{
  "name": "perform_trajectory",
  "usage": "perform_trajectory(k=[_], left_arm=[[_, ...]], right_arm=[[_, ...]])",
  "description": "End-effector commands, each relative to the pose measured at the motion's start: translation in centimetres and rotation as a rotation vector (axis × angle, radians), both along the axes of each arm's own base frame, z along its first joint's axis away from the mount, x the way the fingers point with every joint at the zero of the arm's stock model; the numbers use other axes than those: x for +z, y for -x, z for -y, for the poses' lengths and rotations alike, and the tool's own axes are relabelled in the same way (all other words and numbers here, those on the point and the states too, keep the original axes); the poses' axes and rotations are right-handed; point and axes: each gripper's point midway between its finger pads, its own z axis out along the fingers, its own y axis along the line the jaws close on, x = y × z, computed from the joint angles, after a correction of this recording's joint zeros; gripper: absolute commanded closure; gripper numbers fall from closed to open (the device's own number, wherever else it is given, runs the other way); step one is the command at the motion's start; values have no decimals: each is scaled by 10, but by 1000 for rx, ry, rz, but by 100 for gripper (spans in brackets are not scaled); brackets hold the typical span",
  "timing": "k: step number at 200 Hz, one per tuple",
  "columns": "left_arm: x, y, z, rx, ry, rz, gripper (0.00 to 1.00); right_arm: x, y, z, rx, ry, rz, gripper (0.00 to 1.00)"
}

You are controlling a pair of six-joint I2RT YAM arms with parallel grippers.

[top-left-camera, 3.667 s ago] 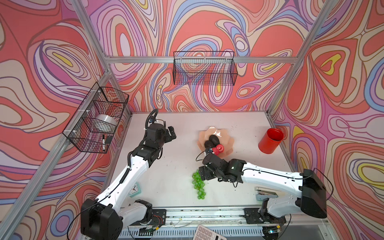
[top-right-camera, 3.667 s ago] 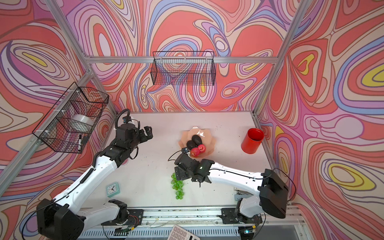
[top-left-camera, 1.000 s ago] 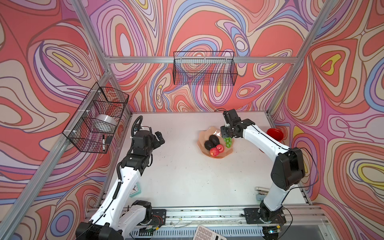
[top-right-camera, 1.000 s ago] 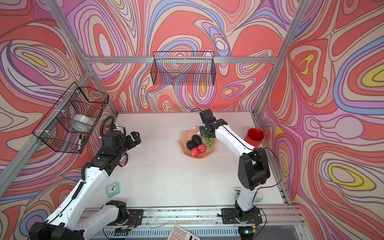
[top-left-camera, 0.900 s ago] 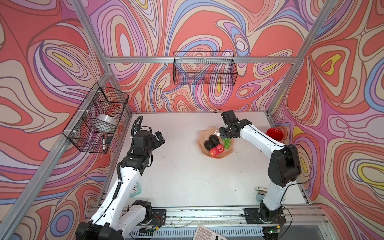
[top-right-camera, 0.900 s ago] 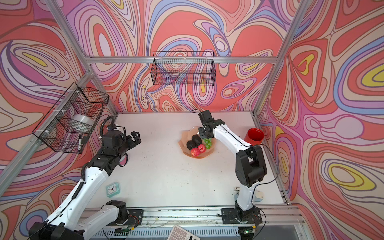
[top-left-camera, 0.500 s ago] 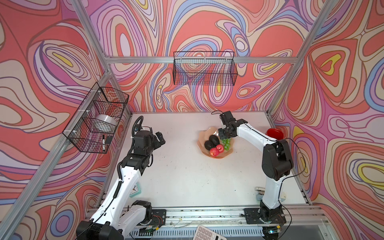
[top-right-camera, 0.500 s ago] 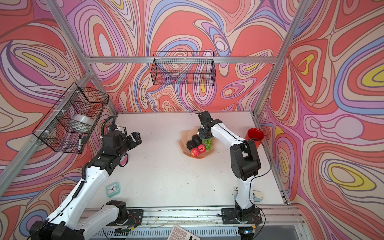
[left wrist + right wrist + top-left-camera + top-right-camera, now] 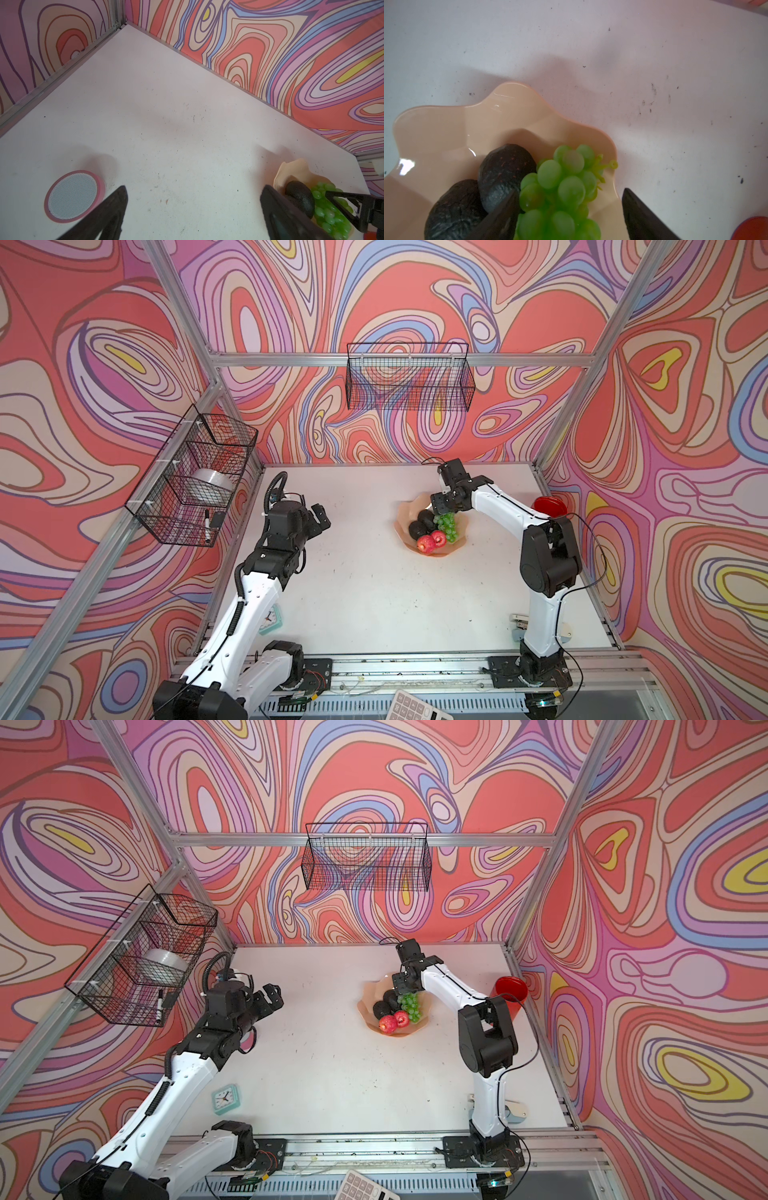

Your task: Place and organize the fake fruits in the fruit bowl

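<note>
Now the right fingers have parted, leaving grapes in the bowl; left fingers gape.

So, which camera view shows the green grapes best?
The right wrist view: it shows the grapes close up, lying in the bowl beside an avocado. Both top views show the grapes small; the left wrist view catches them at its edge, partly hidden.
</note>
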Motion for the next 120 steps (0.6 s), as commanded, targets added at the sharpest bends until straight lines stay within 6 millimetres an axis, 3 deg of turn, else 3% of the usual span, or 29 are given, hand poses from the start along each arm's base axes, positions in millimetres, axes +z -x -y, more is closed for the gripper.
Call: perform_trajectory(k=[1,20,28,47,84,91,120], left_arm=[[15,2,-7,4,-52,64,0],[28,1,-10,0,-93,138,0],[30,2,-16,24,-116,160,0],[25,-2,-24,51,-187,220,0],[-14,-5,-38,75,-361,226,0],[-39,1,-44,91,-402,175,0],[-87,12,-57,112,-509,120,0]], right_arm=[[64,-8,4,-7,-54,157,11],[90,-1,11,-21,-95,229,2],[107,4,17,-41,-116,287,2],[121,17,36,-107,-144,388,2],[106,51,81,-237,-117,544,2],[101,55,90,-260,-102,568,2],[76,67,122,-319,-19,679,2]])
